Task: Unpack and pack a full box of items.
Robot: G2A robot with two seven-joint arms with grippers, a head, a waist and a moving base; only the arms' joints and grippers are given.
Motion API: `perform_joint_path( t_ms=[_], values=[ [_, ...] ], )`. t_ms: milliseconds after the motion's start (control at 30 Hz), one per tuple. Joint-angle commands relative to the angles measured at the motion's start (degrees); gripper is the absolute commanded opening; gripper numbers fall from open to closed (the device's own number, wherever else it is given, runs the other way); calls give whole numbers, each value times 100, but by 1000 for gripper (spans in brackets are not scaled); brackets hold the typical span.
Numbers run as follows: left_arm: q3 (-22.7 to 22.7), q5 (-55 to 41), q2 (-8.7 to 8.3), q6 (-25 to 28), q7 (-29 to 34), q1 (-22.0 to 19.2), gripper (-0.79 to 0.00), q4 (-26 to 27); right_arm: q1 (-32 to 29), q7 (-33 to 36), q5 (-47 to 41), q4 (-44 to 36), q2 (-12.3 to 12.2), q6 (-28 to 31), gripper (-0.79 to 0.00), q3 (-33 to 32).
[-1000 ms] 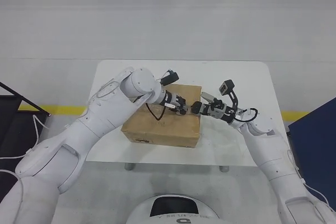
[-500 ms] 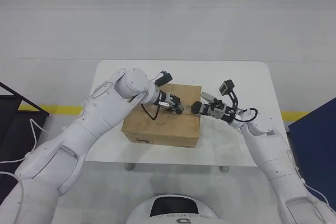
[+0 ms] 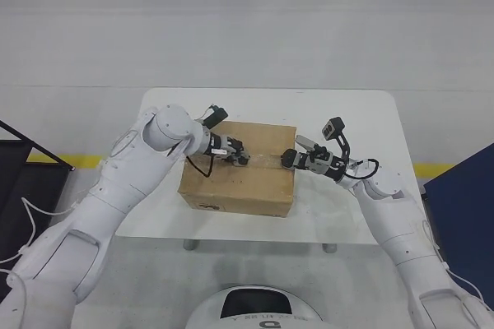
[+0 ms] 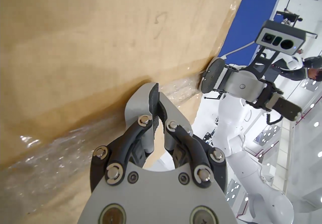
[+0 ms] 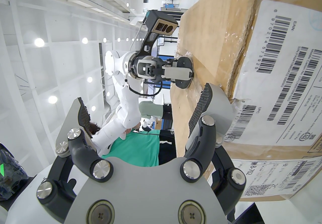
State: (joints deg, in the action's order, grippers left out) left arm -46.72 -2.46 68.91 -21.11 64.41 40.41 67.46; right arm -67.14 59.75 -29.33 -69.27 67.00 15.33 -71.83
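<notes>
Now left gripper (image 4: pixel 156 95) clenched, tips on box (image 3: pixel 239 183) top; right gripper (image 5: pixel 145 99) spread wide, touching box edge.

The box (image 3: pixel 247 185) is taking up the middle of the table (image 3: pixel 370 115); bare tabletop is lying open at the box's three o'clock.

The box (image 3: pixel 247 185) is plain brown cardboard (its labels (image 5: pixel 284 84) white with black barcode stripes), the table (image 3: pixel 354 115) white.
</notes>
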Motion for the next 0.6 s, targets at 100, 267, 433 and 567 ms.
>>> perform_joint_path(
  t_ms=[100, 267, 433, 567],
  values=[
    [-634, 98, -263, -105, 18, 434, -785, 430, 0, 0, 0, 0, 0, 0, 0, 0],
    [-1181, 94, -456, -178, 33, 809, -785, 709, 0, 0, 0, 0, 0, 0, 0, 0],
    [-1554, 154, -590, -290, -34, 1120, -785, 868, 0, 0, 0, 0, 0, 0, 0, 0],
    [-1785, 110, -669, -315, -14, 1323, -785, 908, 0, 0, 0, 0, 0, 0, 0, 0]
  ],
)
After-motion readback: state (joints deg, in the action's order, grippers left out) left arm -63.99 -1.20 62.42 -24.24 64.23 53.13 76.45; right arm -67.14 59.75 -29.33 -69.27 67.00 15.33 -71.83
